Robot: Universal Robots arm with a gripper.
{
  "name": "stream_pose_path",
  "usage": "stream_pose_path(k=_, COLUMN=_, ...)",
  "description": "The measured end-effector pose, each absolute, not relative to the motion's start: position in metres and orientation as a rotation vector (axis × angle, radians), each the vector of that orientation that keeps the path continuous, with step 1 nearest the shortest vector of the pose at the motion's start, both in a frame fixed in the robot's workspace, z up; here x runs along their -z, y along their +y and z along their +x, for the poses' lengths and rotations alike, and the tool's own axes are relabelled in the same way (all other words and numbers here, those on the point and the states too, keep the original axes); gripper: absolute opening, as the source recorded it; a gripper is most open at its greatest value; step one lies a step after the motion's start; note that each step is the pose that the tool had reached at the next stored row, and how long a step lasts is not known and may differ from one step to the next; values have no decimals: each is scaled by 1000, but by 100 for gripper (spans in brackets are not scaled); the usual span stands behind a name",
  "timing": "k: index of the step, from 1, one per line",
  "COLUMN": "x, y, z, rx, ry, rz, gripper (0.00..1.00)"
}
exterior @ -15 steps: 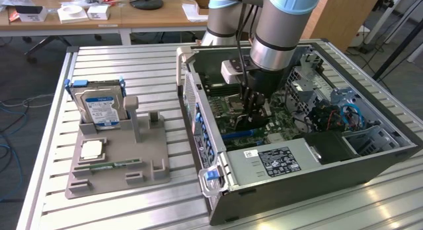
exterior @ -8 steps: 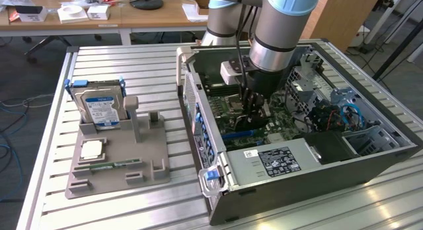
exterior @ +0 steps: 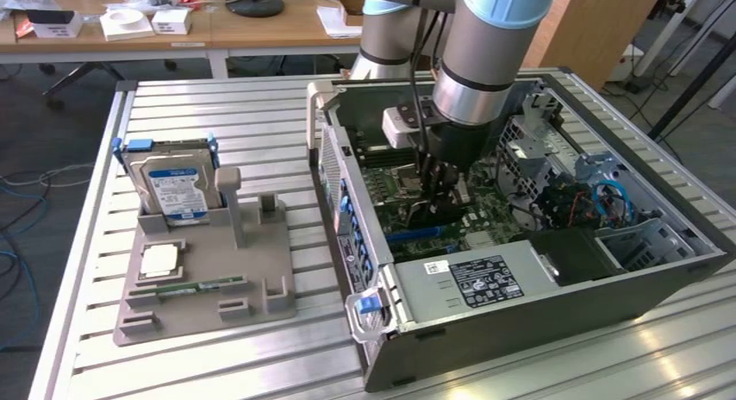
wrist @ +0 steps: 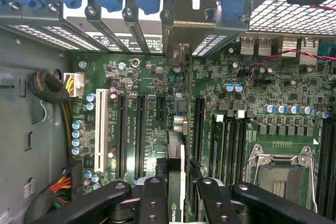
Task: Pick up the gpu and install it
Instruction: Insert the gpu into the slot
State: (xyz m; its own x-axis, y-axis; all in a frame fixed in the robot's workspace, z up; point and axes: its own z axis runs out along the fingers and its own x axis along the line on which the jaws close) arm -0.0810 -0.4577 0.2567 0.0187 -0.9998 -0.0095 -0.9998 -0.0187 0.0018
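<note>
Pinches the gpu (wrist: 177,153) edge-on with the gripper (wrist: 176,190), fingers pressed against both its faces. Holds it upright inside the computer case (exterior: 518,348), over the middle of the motherboard (wrist: 262,87), bracket end toward the case's slotted wall. Looks picked up and carried to the slots. Cannot tell whether seated; not yet let go.

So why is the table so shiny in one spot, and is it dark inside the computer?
Exterior view: light glares off the metal table at the exterior view's right, beside the computer case. Wrist view: the motherboard is evenly lit around the gpu in the gripper.
</note>
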Motion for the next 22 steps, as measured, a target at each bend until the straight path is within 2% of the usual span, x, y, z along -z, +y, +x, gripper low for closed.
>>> stream_pose_path(k=22, x=-253, y=-457, z=-84, rx=-8, ry=2194, rz=-2238, gripper=26)
